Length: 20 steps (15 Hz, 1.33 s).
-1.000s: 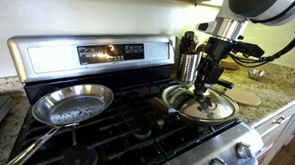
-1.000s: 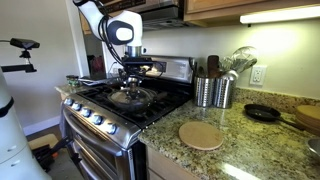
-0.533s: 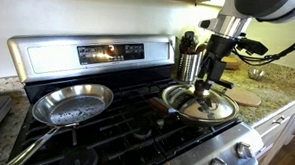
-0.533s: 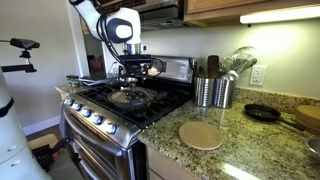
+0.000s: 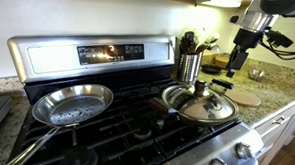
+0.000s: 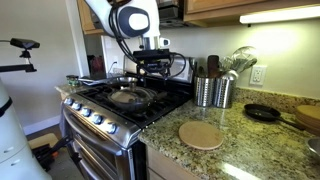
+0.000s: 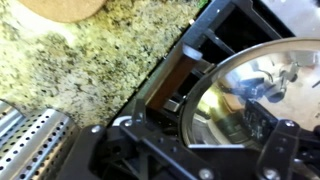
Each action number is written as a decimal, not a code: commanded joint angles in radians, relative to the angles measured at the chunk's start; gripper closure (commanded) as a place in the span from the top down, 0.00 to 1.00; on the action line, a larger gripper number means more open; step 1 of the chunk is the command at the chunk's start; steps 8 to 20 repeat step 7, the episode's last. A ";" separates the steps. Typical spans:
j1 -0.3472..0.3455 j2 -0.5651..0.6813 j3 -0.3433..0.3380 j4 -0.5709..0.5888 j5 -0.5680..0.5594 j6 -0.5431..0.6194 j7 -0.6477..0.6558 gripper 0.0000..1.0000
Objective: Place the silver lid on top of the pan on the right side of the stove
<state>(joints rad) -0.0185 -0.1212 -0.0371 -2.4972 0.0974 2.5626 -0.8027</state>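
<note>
The silver lid (image 5: 201, 104) lies on the black pan (image 5: 169, 97) on the right side of the stove (image 5: 99, 54), with its knob up. In an exterior view the lid (image 6: 130, 97) covers the pan on a front burner. My gripper (image 5: 237, 60) hangs well above and to the right of the lid, over the back of the stove, and holds nothing. From another side the gripper (image 6: 156, 66) is raised in front of the stove's back panel. In the wrist view the lid (image 7: 255, 95) shines below, and my gripper (image 7: 200, 145) is open around empty space.
A shiny steel frying pan (image 5: 73, 102) sits on the left burner. Metal utensil holders (image 6: 213, 91) stand on the granite counter beside the stove, with a round wooden disc (image 6: 202, 135) in front of them and a small black pan (image 6: 262, 113) farther along.
My gripper has opened and let go of the lid's knob. It has risen and moved away towards the counter. The lid stays on the pan.
</note>
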 commanded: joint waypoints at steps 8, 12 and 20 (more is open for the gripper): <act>-0.018 -0.038 -0.079 0.001 -0.005 -0.003 0.013 1.00; -0.018 -0.038 -0.079 0.001 -0.005 -0.003 0.013 1.00; -0.018 -0.038 -0.079 0.001 -0.005 -0.003 0.013 1.00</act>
